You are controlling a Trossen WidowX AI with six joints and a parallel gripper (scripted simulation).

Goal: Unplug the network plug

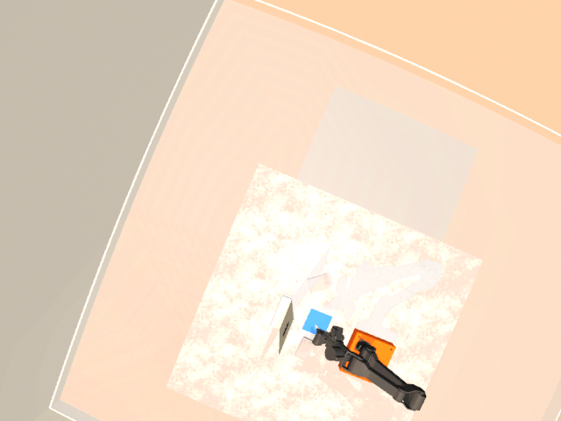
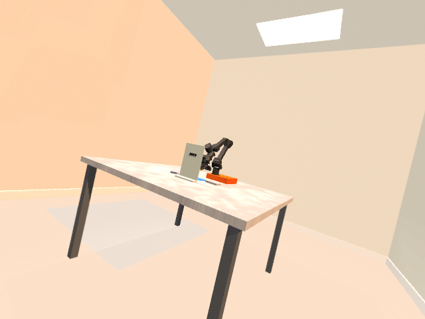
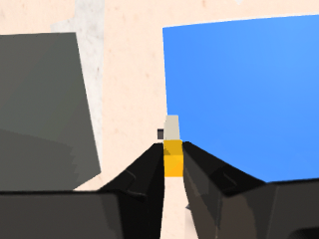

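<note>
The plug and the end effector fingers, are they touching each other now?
Touching. In the wrist view both dark fingers press flat against the sides of the yellow plug, with no gap on either side.

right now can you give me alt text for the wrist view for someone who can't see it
The black gripper is shut on a small yellow network plug with a pale tip, held above the table. The blue marked square fills the right side, just right of the plug; a flat dark grey square lies at left.

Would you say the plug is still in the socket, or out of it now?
Out. The wrist view shows the plug clamped between the tool's fingers, beside the blue square.
</note>
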